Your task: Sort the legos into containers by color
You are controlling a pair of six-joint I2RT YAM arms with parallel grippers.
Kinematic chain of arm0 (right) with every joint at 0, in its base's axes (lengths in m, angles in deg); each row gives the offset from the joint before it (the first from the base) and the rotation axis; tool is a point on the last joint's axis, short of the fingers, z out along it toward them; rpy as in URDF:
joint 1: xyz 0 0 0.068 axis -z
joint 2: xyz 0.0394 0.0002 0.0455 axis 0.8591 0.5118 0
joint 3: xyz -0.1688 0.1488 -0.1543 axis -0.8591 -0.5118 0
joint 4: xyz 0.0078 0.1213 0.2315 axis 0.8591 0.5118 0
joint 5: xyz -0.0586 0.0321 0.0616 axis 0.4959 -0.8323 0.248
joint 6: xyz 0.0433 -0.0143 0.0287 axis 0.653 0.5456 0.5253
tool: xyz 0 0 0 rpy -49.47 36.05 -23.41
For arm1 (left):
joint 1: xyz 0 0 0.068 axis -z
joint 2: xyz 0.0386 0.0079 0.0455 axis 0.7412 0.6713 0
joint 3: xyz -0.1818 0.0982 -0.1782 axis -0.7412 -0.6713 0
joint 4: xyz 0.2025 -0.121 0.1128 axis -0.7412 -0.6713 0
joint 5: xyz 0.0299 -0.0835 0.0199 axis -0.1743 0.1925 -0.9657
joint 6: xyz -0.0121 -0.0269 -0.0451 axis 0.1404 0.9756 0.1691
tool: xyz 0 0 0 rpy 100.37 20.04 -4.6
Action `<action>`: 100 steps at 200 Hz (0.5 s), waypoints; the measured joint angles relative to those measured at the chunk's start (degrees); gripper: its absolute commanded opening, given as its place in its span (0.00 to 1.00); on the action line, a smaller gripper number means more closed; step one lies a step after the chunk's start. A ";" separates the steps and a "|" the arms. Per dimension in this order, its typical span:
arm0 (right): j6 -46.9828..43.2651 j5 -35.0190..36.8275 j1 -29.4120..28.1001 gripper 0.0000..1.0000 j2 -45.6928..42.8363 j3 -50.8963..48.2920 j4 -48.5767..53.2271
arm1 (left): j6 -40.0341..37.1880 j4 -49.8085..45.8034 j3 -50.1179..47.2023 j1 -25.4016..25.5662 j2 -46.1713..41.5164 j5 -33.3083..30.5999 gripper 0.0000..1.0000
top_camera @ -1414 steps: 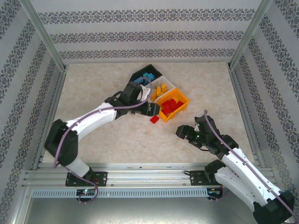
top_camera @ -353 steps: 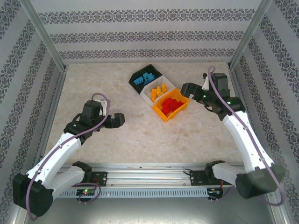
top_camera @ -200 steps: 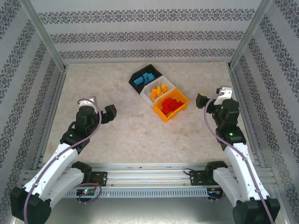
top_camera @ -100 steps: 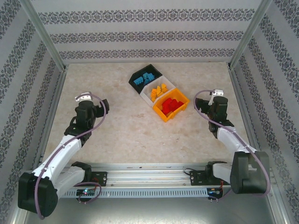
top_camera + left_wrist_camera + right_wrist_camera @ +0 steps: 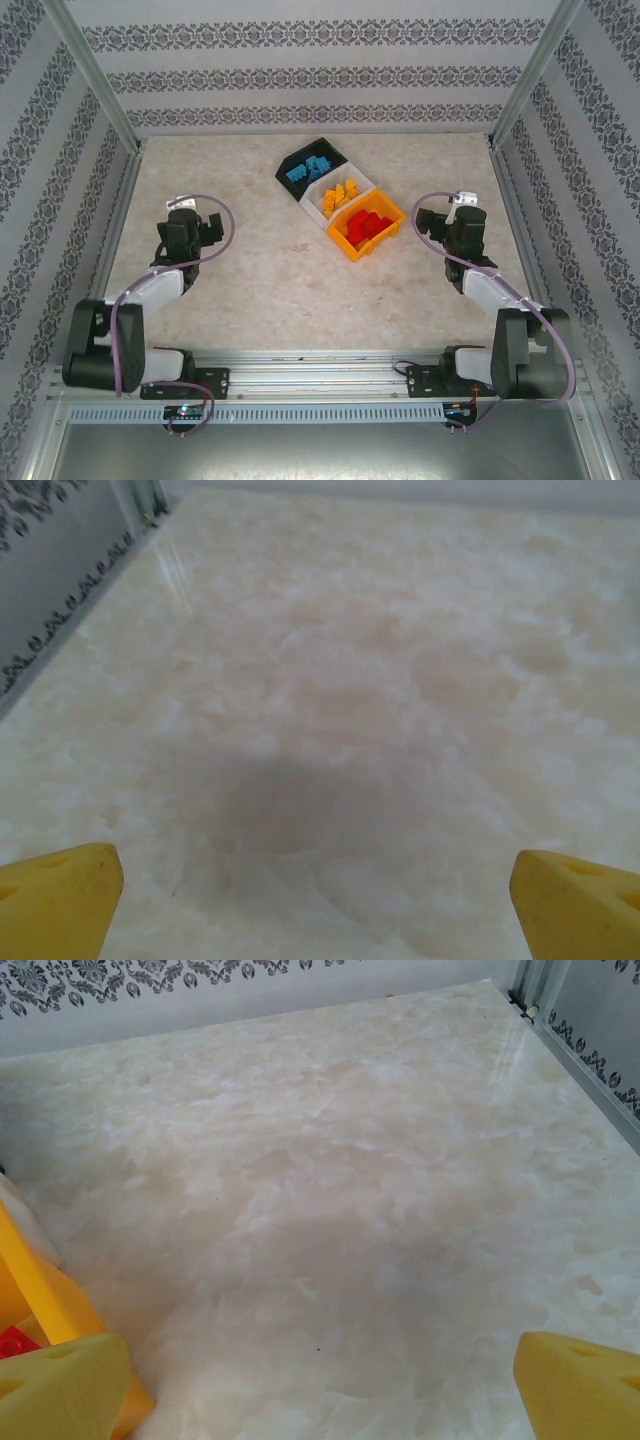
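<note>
– When you stand at the near edge, what comes first?

– Two white arms, side by side. The left arm is folded back on the left. The right arm is folded back on the right.

– What are the jaws doing?

– The left jaws are let go and spread wide. Seen from that wrist, the two yellow pads sit far apart, with pale worktop between them. The right jaws are spread wide too, and plain worktop shows between their pads as well.

– Are they close to the bins?

– The left jaws are well apart from them, off to the left. The right jaws are near the orange bin, on its right side, not touching it. From the right wrist a corner of that bin peeks in at the left.

– So where are the legos?

– A little farther out, about the middle of the worktop, in three bins joined in a slanted row. The orange bin is nearest and holds the red legos. The white bin comes next and holds the yellow legos. The black bin is farthest and holds the blue legos.

– And behind all that?

– A wall with grey flower stripes.
</note>
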 measured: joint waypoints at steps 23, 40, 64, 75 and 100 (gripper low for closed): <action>0.00 -0.02 0.00 0.98 0.00 -0.44 -0.90 | -1.55 4.20 -0.94 -0.22 4.76 1.33 1.00; -0.02 -0.02 0.00 0.98 0.00 -0.92 -1.40 | -2.32 7.91 -2.03 -0.22 6.25 2.03 1.00; -0.07 -0.35 0.11 0.98 0.00 -1.18 -1.92 | -3.21 13.64 -3.85 -0.39 7.98 3.37 1.00; -0.28 -0.39 0.11 0.98 0.00 -1.20 -2.43 | -3.48 16.00 -4.85 -0.50 8.70 4.20 1.00; -1.51 -0.61 0.11 0.98 -0.26 -1.79 -3.78 | -4.00 20.94 -6.51 -0.52 11.21 5.51 1.00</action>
